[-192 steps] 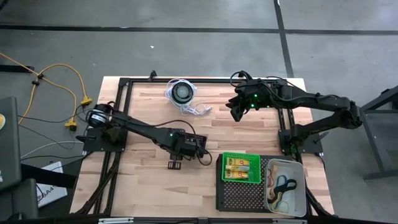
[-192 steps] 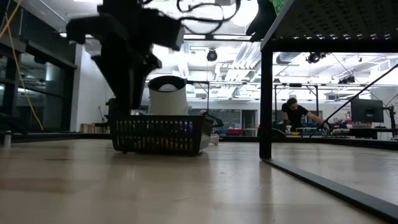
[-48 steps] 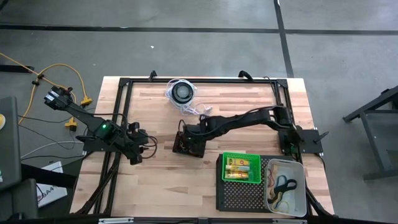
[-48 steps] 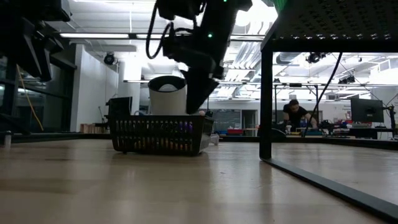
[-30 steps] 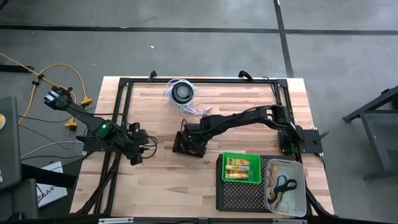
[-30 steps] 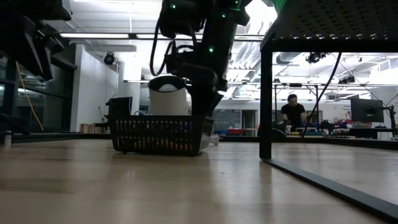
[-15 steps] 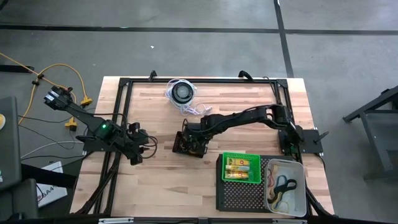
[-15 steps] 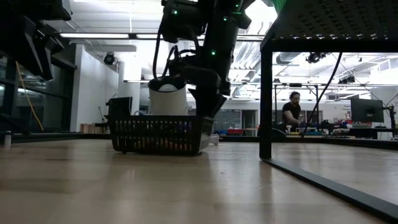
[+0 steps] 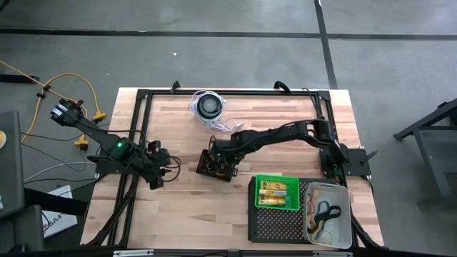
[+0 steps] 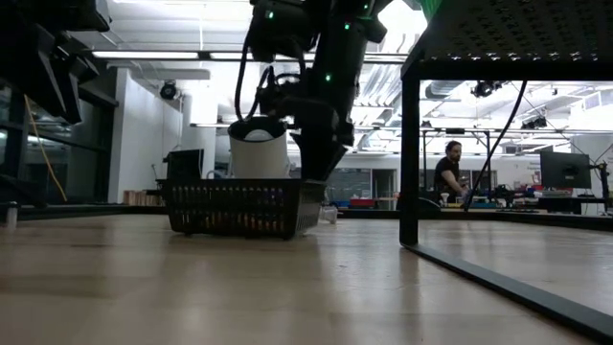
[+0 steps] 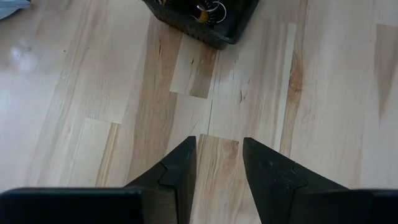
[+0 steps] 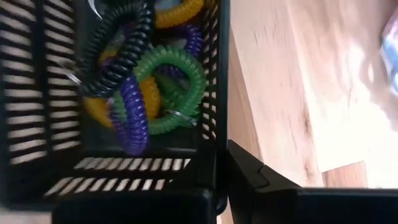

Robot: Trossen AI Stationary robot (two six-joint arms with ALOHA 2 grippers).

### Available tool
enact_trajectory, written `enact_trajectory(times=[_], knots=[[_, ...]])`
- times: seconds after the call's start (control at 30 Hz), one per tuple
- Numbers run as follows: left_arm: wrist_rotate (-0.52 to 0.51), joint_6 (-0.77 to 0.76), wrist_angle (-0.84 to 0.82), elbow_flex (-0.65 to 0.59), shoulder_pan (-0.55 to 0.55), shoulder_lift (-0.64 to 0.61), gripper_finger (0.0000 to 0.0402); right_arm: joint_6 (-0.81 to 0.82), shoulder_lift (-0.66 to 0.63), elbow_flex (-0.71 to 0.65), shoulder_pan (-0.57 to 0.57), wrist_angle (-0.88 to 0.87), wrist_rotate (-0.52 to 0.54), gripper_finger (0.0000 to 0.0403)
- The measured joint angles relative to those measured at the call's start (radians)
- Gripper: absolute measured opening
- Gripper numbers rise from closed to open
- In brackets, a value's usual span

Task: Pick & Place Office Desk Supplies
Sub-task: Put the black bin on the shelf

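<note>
Right gripper (image 9: 223,161) is clamped on the black basket's (image 9: 216,166) wall at mid-tabletop (image 9: 186,207). Coil rings (image 12: 146,93) lie inside at the gripper's 11 o'clock: black, green, purple, yellow. Left gripper (image 9: 171,163), fingers apart, waits at the basket's 9 o'clock.

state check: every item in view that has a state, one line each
right gripper: shut on the black basket's wall
black basket: upright, mid-table, holding coiled rings
coiled rings: piled inside black basket
left gripper: open, empty, over bare wood
green basket: on the black tray, holding yellow packets
clear bin: on tray, holding scissors and other supplies
</note>
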Motion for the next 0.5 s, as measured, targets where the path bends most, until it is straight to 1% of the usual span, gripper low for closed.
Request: enact_trajectory(times=[0.23, 0.4, 0.5], knots=[[0.0, 0.0, 0.0, 0.0, 0.0, 0.0, 0.0125, -0.037, -0.071, 0.0, -0.027, -0.001, -0.08, 0.0004], [0.0, 0.0, 0.001, 0.0, 0.0, 0.0, 0.0125, -0.056, -0.169, 0.0, -0.065, -0.001, -0.172, 0.0003], [0.0, 0.0, 0.004, 0.0, 0.0, 0.0, 0.0125, -0.052, -0.216, 0.008, -0.087, -0.005, -0.21, 0.0003]])
